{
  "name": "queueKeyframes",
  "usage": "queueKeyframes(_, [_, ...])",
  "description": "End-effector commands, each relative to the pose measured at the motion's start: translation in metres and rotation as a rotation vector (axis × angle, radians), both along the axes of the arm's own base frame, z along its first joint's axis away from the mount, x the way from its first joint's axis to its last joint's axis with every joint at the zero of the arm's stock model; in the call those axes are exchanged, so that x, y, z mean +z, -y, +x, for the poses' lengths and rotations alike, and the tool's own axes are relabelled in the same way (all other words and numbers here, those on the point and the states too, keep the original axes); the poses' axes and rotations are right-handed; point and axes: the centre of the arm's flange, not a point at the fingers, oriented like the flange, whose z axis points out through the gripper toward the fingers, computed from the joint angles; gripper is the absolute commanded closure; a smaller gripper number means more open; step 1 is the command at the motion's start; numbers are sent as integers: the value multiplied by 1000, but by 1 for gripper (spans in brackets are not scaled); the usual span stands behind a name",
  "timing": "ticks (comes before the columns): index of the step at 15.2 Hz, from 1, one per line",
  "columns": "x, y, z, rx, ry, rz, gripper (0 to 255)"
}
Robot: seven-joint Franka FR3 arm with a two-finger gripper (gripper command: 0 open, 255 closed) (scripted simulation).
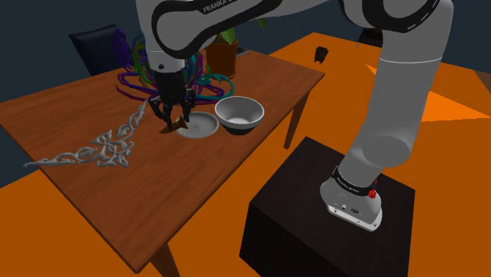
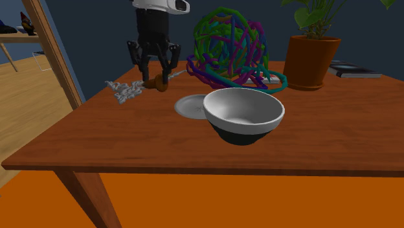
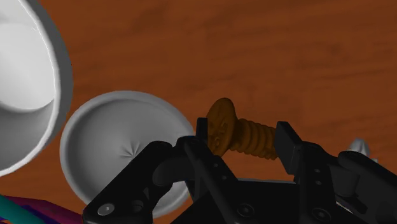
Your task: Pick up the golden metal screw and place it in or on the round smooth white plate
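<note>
The shoulder camera stands high beside the black box stand (image 1: 330, 212) and looks down and leftward over the brown wooden table (image 1: 79, 126) from mid-distance. The second exterior camera sits low at the table edge on the stand's side, facing much the same way from closer in. The wrist camera looks down from close above the tabletop. All three views share the round pale grey plate (image 1: 197, 125) and the white bowl with a dark outside (image 1: 239, 114).

The arm (image 1: 393, 102) is built of thick, rounded white links with dark bands at the joints, and one upper link bears white FRANKA lettering (image 1: 219, 6) on a black stripe. Its white foot (image 1: 352, 208) is topped by a dark ring (image 1: 349, 182) with small print, with a little red knob (image 1: 373, 186) beside it. The end effector (image 1: 175, 120) is all black and blocky, with small round screw heads (image 3: 107, 209) set in its housing.
</note>
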Motion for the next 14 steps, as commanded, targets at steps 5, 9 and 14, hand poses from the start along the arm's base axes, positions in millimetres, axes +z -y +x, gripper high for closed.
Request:
queueKeyframes(5, [4,73,29,1,0,1,255])
queueKeyframes(9, [7,133,51,1,0,1,255])
queueKeyframes(14, [-20,133,51,1,0,1,255])
